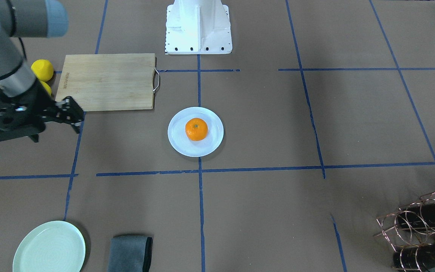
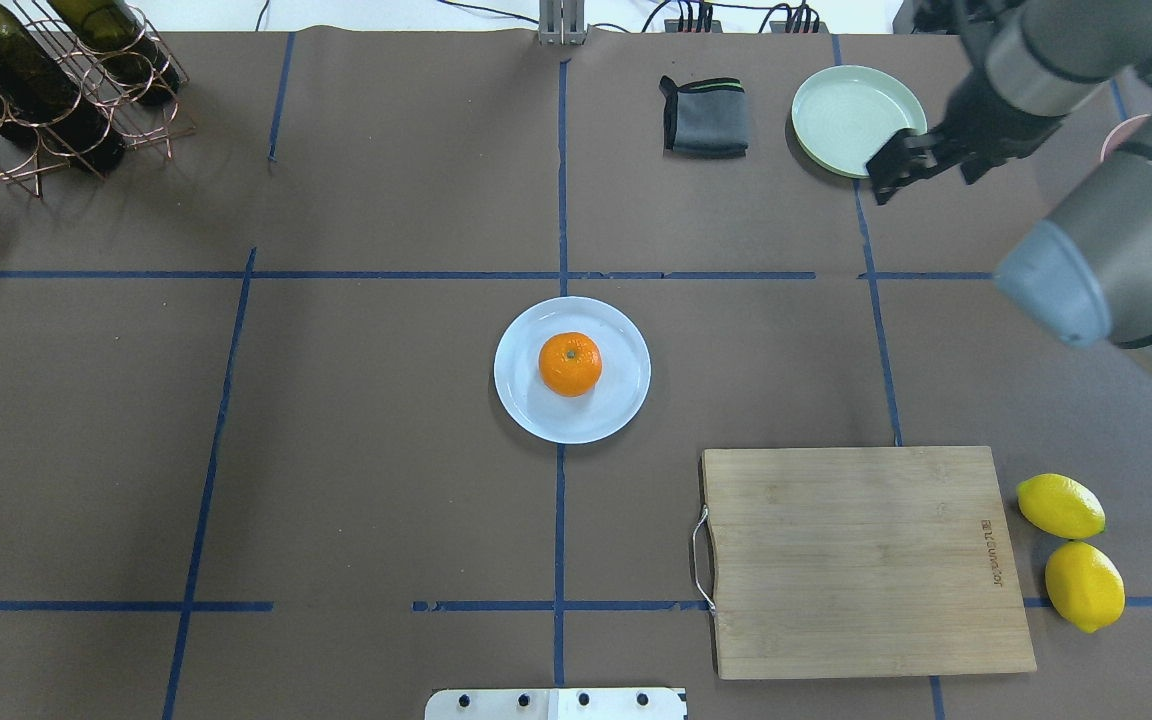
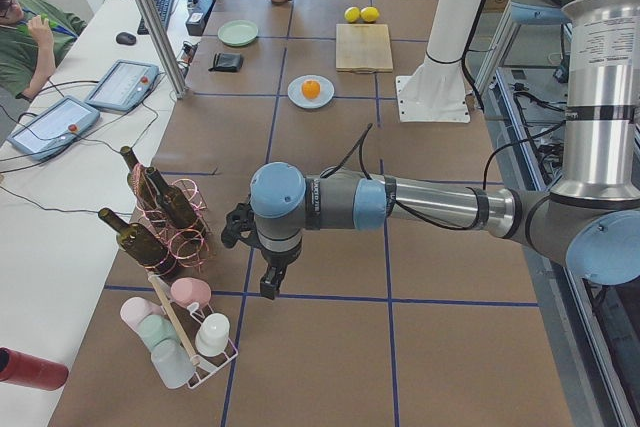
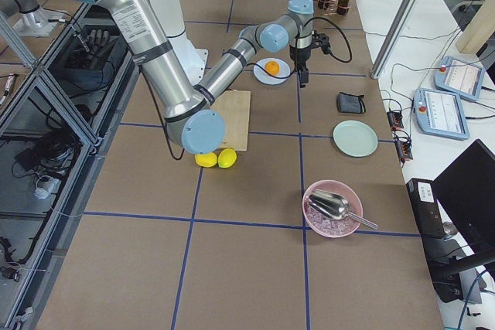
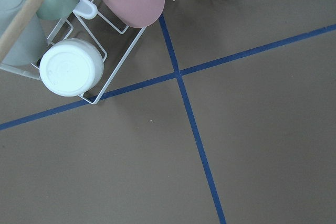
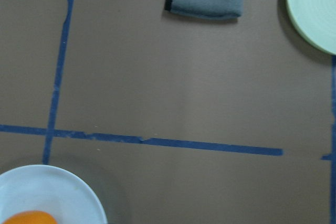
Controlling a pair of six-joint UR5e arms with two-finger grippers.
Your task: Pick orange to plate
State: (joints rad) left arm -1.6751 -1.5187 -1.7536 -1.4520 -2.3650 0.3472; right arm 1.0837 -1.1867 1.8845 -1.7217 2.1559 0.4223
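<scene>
- Clearing the right arm is judged the step in hand. The orange (image 2: 570, 363) already rests near the centre of the plate (image 2: 526, 400), stem dot up.
- Route the right gripper (image 2: 886, 172) at height and outward. In the overhead view it stands at 2 o'clock from the plate, well apart from it.
- Avoid any pass back over the plate. A round fruit on a shallow plate is likely to roll if nudged.
- Watch clearance to the cutting board (image 1: 108, 81) and the lemons (image 1: 42, 70), which lie close to the arm in the front-facing view.
- Right gripper: the jaws are fully open, with nothing between them and nothing touched.
- Left gripper (image 3: 268, 282): it hangs above bare table, with the cup rack (image 3: 190, 347) at 8 o'clock from it in the left-side view. It is fully open.
</scene>
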